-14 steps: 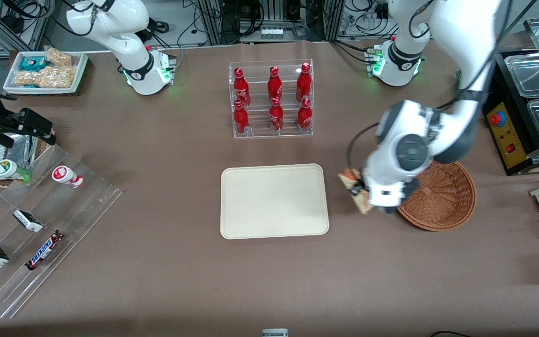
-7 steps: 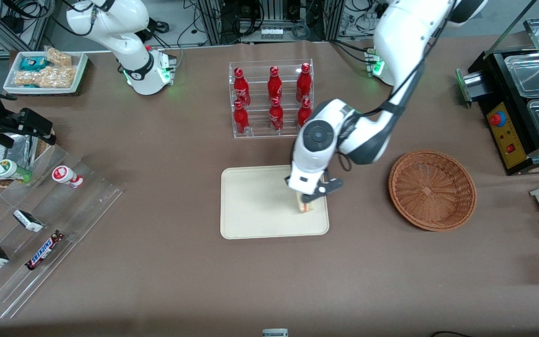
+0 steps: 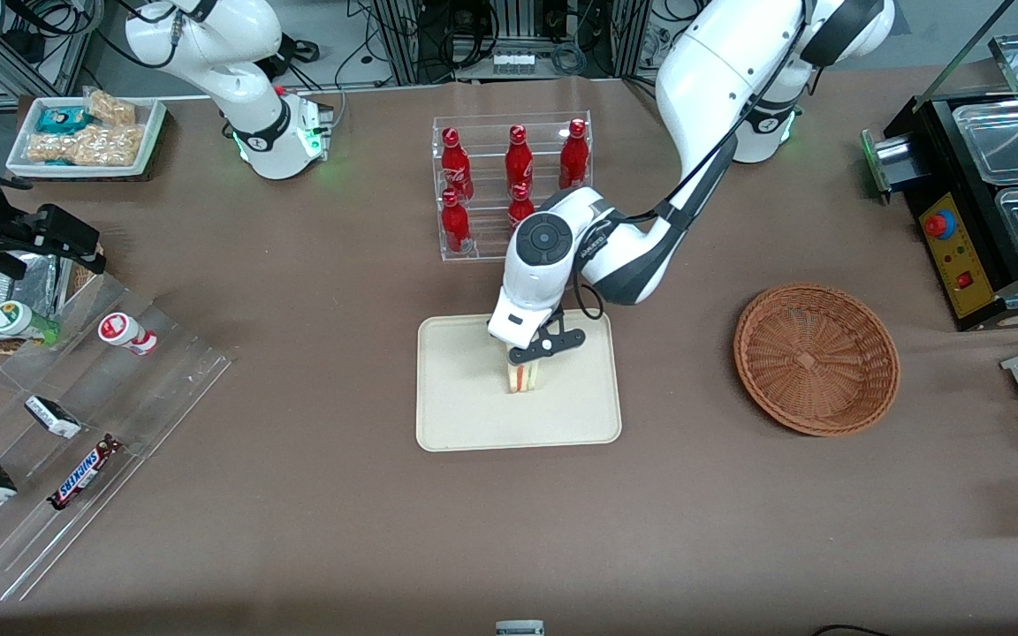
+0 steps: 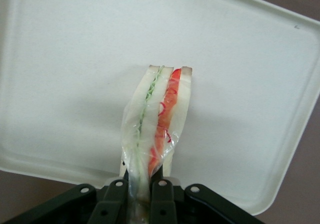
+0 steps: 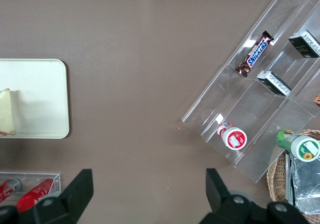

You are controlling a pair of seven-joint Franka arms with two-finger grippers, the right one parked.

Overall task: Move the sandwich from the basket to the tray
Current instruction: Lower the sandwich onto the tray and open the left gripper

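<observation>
The sandwich (image 3: 525,377), a plastic-wrapped wedge of white bread with red and green filling (image 4: 159,119), hangs just over the middle of the cream tray (image 3: 465,415). My left gripper (image 3: 530,357) is shut on its upper end, and the black fingers (image 4: 161,200) pinch the wrap from both sides. The cut side faces the front camera. The parked arm's wrist view catches the sandwich's pale side (image 5: 7,111) over the tray (image 5: 45,96). The brown wicker basket (image 3: 816,358) lies bare toward the working arm's end of the table.
A clear rack of red bottles (image 3: 513,185) stands farther from the front camera than the tray, close to my forearm. A clear stepped display with snack bars and small bottles (image 3: 76,433) sits toward the parked arm's end. A black appliance (image 3: 986,203) stands past the basket.
The gripper carried the sandwich from beside the basket over the tray's basket side, then on to the tray's middle. The basket is now fully uncovered.
</observation>
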